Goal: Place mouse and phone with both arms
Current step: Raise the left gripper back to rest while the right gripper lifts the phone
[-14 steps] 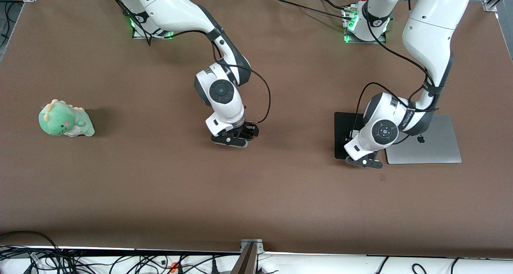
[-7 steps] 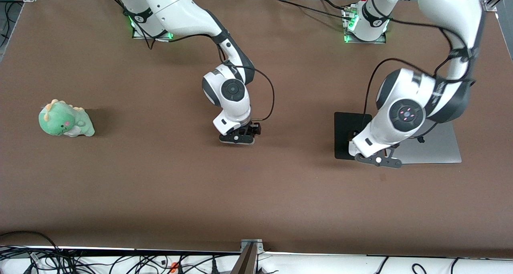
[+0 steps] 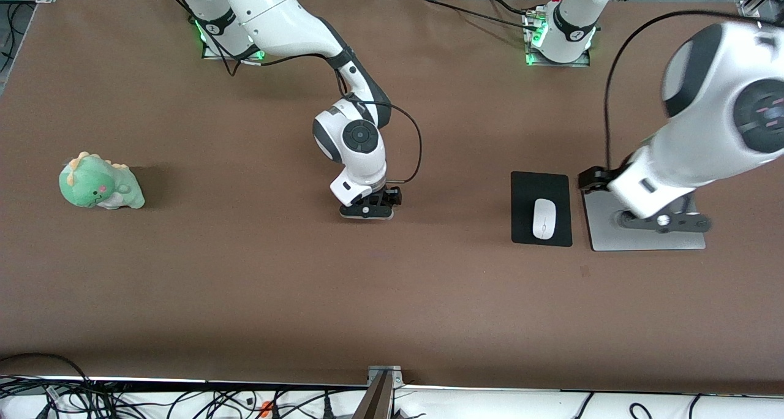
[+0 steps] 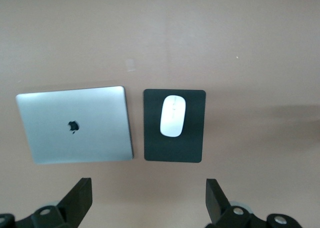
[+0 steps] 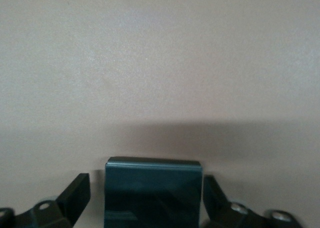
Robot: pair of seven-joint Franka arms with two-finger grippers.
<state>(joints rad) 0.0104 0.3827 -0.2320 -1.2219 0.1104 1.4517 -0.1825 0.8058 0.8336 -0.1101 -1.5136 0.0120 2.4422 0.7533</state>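
One mouse (image 3: 543, 218), one phone (image 5: 152, 193).

Left arm raised high, wrist bent toward the camera, left gripper (image 3: 664, 222) pointing down, fingers (image 4: 80, 198) spread wide, nothing between them. Right arm reaches to mid-table, forearm sloping down, wrist vertical, right gripper (image 3: 369, 210) low at the surface, fingers (image 5: 75, 192) apart, not clamped.

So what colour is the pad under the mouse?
Black, clearest in the left wrist view: pad, mouse.
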